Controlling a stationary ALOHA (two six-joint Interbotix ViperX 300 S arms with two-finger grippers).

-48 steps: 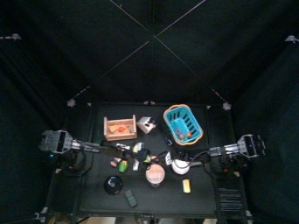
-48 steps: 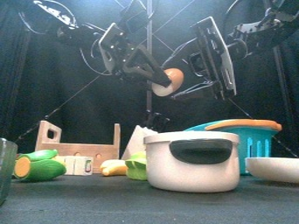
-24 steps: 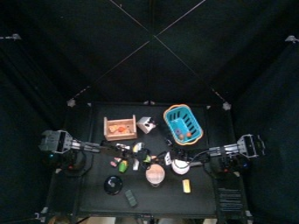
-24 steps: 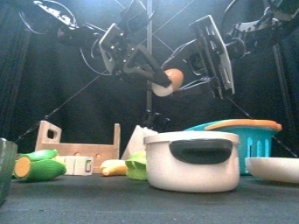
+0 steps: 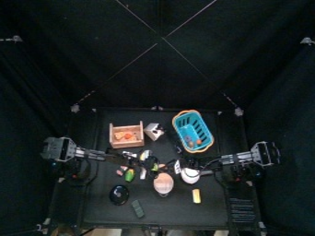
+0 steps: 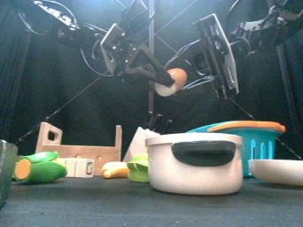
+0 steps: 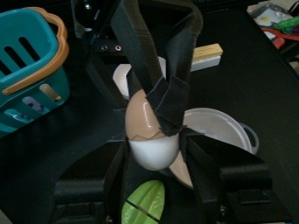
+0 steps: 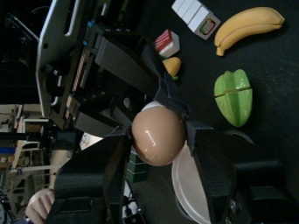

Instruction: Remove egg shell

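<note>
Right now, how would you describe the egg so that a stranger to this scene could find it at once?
Look above the white pot at the table's front, where the two black arms meet in the air. The egg hangs there, clamped in the left tool, with the right tool spread around it. It is the only smooth, pale tan oval held off the table; everything else lies below.

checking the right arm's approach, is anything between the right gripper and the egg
Nothing visible does. The egg sits clamped in the left gripper above the white pot, and the right gripper has its open jaws on either side of it, with its pads touching the egg.
</note>
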